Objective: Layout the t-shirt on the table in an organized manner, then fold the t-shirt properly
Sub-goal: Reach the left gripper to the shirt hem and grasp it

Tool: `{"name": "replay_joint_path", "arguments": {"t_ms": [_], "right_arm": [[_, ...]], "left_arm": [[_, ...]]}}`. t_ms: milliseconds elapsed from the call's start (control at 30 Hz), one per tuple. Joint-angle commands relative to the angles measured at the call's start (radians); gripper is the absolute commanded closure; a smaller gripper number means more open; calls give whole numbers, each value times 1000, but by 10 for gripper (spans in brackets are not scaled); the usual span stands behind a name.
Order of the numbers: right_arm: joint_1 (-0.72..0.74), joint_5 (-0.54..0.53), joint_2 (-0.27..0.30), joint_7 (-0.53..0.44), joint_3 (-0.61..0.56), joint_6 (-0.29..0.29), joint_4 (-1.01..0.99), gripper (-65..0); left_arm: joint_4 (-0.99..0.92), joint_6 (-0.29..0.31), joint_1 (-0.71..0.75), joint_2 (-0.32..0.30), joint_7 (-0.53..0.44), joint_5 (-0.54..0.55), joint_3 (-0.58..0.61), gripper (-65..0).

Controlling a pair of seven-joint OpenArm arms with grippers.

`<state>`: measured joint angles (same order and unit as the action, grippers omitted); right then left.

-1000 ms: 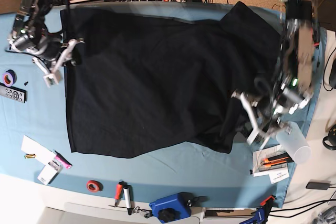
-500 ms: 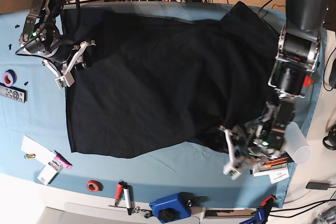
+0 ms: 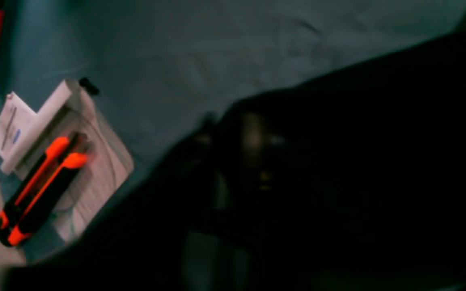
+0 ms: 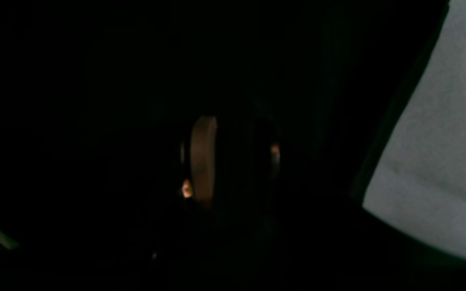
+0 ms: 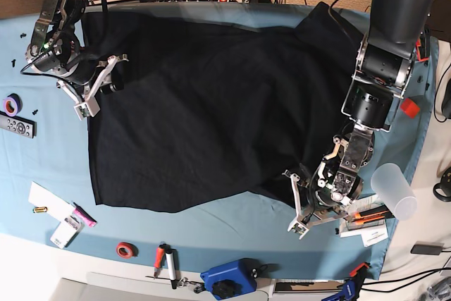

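Note:
The black t-shirt (image 5: 204,103) lies spread over the light blue table (image 5: 232,223), bunched at its right side; no print or tag shows. My right gripper (image 5: 106,84) is open at the shirt's upper left edge. In the right wrist view its pads (image 4: 202,157) stand apart over black fabric (image 4: 95,81). My left gripper (image 5: 289,201) is closing, low at the shirt's lower right corner. The left wrist view is blurred: dark cloth (image 3: 338,182) on the blue table (image 3: 217,48), fingers barely visible.
An orange-black utility knife (image 3: 34,194) lies on white paper (image 5: 366,232) beside a translucent cup (image 5: 393,189). At the front are a red tape roll (image 5: 126,249), markers (image 5: 165,262) and a blue tool (image 5: 227,281). A remote (image 5: 15,126) and paper slips (image 5: 53,206) lie at the left.
My left arm swung down and toward the front edge, reaching the shirt's lower right corner. My right gripper shifted onto the shirt's left edge, then held still.

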<state>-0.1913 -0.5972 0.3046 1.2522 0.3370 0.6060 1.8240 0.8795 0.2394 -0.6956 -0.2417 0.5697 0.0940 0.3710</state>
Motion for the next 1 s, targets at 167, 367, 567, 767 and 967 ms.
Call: {"name": "replay_joint_path", "arguments": {"t_ms": [167, 367, 567, 767, 967], "right_arm": [[11, -6, 14, -18, 5, 2, 14, -164], [11, -4, 14, -20, 5, 3, 14, -164], [11, -4, 14, -23, 5, 3, 14, -164], [11, -3, 14, -22, 5, 3, 14, -164], [11, -4, 14, -20, 5, 3, 14, -164]], "left_arm": [[15, -25, -47, -7, -21, -2, -7, 0], [15, -224, -130, -44, -67, -65, -8, 0], [15, -388, -180, -80, -125, -64, -8, 0], [15, -399, -135, -80, -148, -142, -8, 0], [15, -496, -127, -88, -160, -149, -8, 0]]}}
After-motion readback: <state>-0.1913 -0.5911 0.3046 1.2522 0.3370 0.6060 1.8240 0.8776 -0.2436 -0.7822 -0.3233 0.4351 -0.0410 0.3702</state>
